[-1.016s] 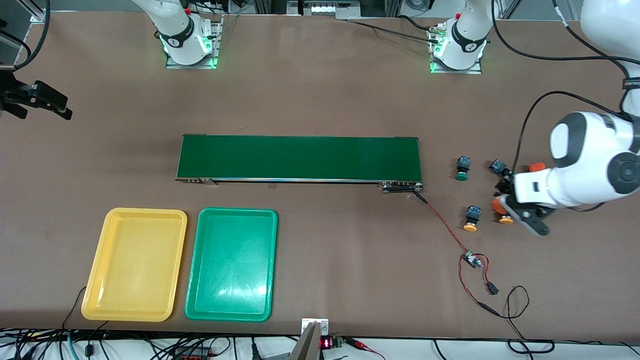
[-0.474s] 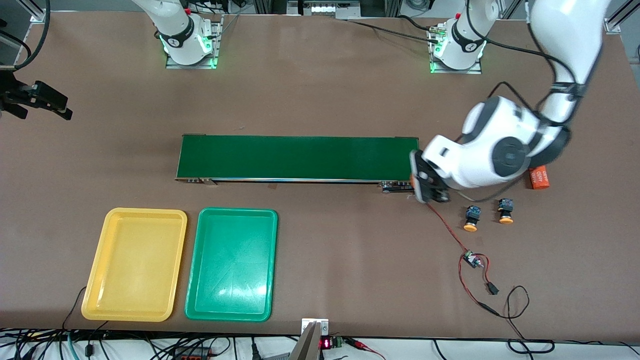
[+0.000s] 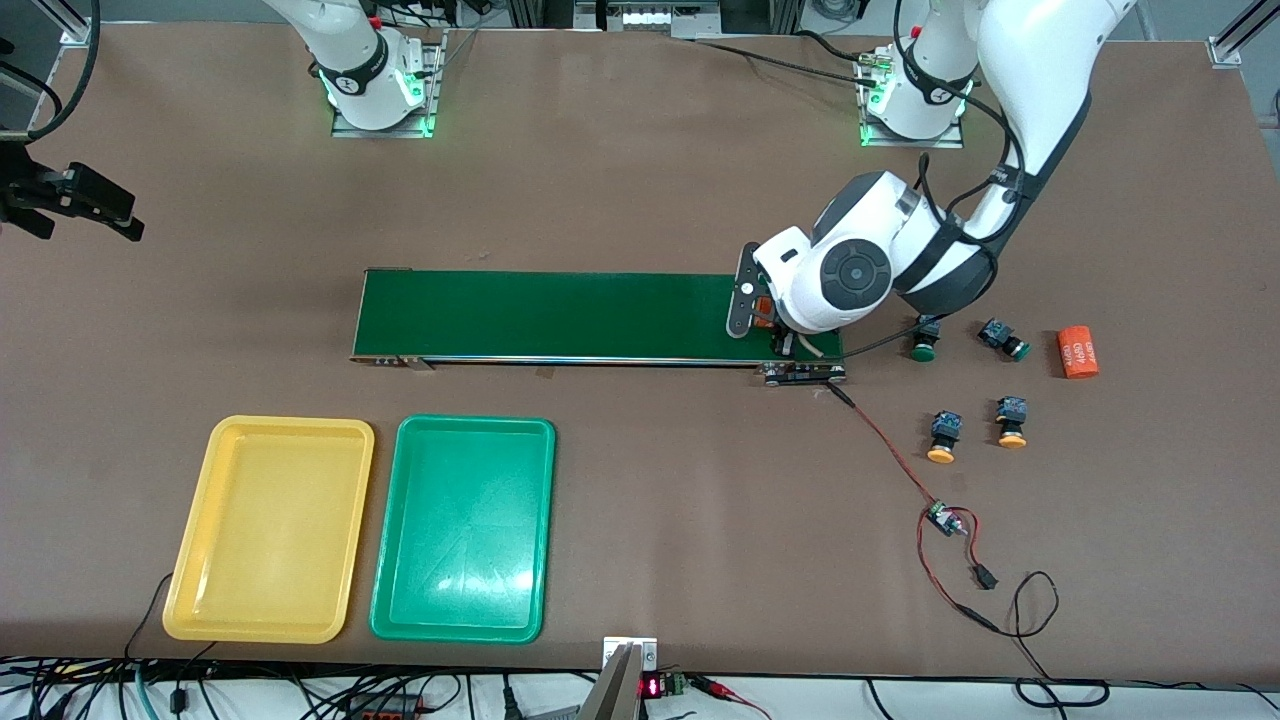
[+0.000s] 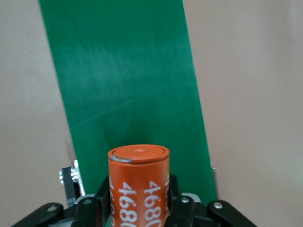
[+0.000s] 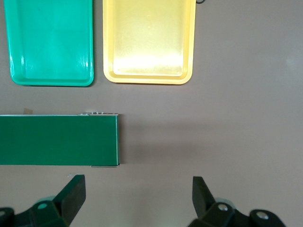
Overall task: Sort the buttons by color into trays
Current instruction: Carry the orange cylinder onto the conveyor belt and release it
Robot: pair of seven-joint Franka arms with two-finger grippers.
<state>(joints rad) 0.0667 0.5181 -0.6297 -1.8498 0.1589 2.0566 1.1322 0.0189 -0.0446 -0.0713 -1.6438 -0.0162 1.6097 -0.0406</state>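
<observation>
My left gripper (image 3: 758,312) is shut on an orange cylinder with white print (image 4: 138,175) and holds it over the end of the dark-green conveyor belt (image 3: 590,315) toward the left arm's end. Two green buttons (image 3: 924,346) (image 3: 1004,341) and two yellow-orange buttons (image 3: 941,438) (image 3: 1011,424) lie on the table past that belt end. The yellow tray (image 3: 270,528) and the green tray (image 3: 463,528) lie side by side, empty, nearer the front camera than the belt. My right gripper (image 3: 90,205) is open and waits at the right arm's end of the table; it shows open in its wrist view (image 5: 137,189).
A second orange cylinder (image 3: 1077,352) lies beside the green buttons. A small circuit board with red and black wires (image 3: 942,519) lies nearer the front camera than the buttons. The right wrist view shows the belt's end (image 5: 57,139) and both trays (image 5: 49,42) (image 5: 149,42).
My left arm has swung from among the buttons to over the belt's end, carrying the orange cylinder. The buttons and the right arm have not moved.
</observation>
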